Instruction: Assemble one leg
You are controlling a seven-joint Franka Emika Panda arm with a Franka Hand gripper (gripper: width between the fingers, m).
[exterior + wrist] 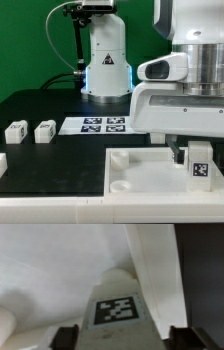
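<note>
Wrist view looks straight down the leg (122,308), a white post whose black-and-white tag faces the camera, with a dark fingertip (67,338) on either side of its near end. The jaws are closing on the leg but still open, one pad on each side. The post's far end is a rounded tip, seen against the white tray (50,274).

From the exterior view, the leg (199,165) stands upright under the gripper (196,160), over the tray (140,185) near the tabletop's front edge, toward the exterior view's right. Three more small white blocks (30,131) lie on the black table (40,105) toward the exterior view's left, well apart from the tray. The marker board (100,125) lies flat between them and the arm's base (105,70).
</note>
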